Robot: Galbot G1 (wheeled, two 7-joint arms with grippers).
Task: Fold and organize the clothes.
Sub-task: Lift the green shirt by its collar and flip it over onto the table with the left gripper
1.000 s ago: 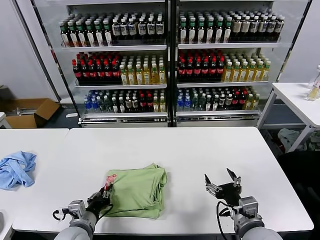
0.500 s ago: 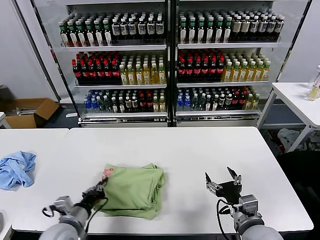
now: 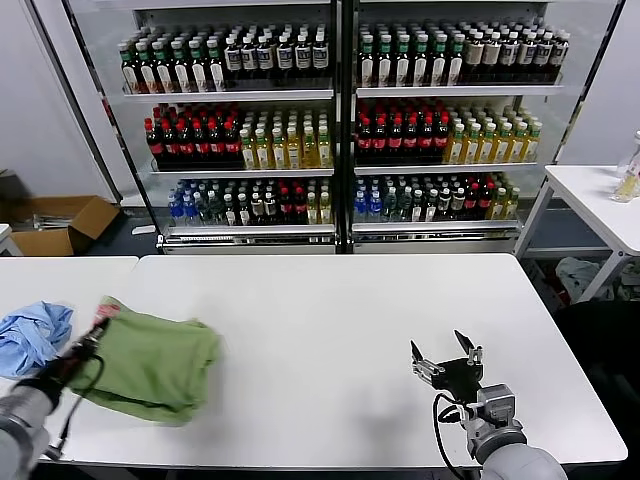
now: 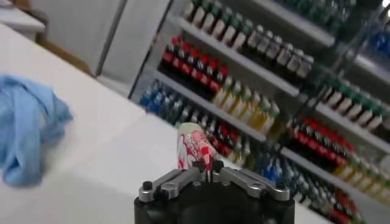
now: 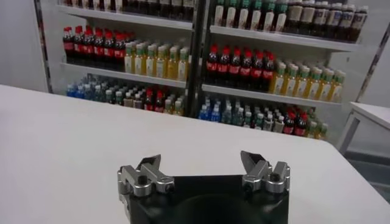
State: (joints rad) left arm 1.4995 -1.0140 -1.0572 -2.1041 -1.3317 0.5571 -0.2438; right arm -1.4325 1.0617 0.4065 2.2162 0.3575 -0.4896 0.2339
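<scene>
while the right gripper (image 3: 444, 357) gapes, the left gripper (image 3: 92, 334) pinches the soft, folded green polo shirt (image 3: 150, 362).

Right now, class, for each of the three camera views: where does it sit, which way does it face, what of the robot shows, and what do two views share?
Head view: high on the robot, looking down over the white table to the drink shelves; left pincer shut on the folded light green polo shirt, right pincer open.
Left wrist view: behind the left pincer, facing a crumpled blue cloth and the shelves.
Right wrist view: behind the open right pincer, facing bare tabletop and shelves.
Shared: all show the table and shelves.
</scene>
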